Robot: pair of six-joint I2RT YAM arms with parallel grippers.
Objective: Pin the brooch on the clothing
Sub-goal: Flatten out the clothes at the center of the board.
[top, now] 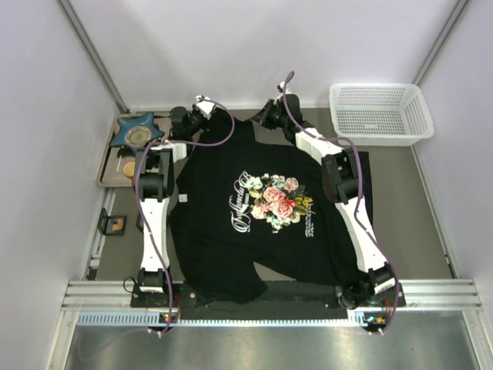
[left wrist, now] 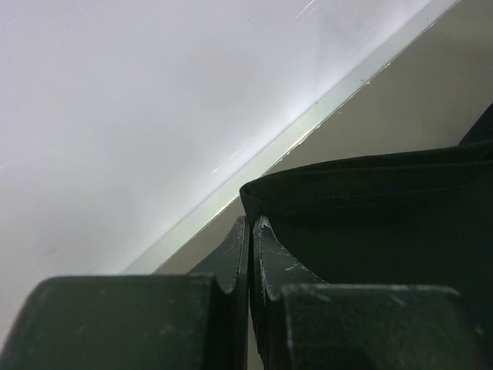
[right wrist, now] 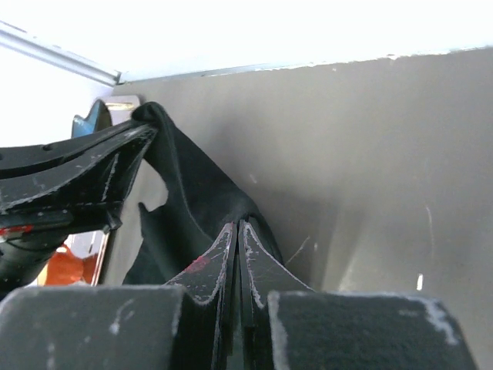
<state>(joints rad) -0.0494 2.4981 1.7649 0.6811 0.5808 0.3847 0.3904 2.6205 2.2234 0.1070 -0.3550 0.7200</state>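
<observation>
The black T-shirt (top: pixel 219 166) lies spread on the table with its rose print (top: pixel 279 199) facing up. My left gripper (top: pixel 202 108) is at the shirt's far left shoulder, shut on the fabric edge (left wrist: pixel 370 208), with its fingertips (left wrist: pixel 251 225) pressed together. My right gripper (top: pixel 269 113) is at the far sleeve, near the left gripper, shut on a raised fold of the shirt (right wrist: pixel 192 196) in the right wrist view (right wrist: pixel 237 225). The brooch (top: pixel 129 166) lies in the small open black box at the left, apart from both grippers.
A metal tray (top: pixel 108 173) at the far left holds a blue star-shaped dish (top: pixel 137 131). A small black square box (top: pixel 115 225) sits by the left wall. A white basket (top: pixel 379 113) stands at the far right. White walls close in on three sides.
</observation>
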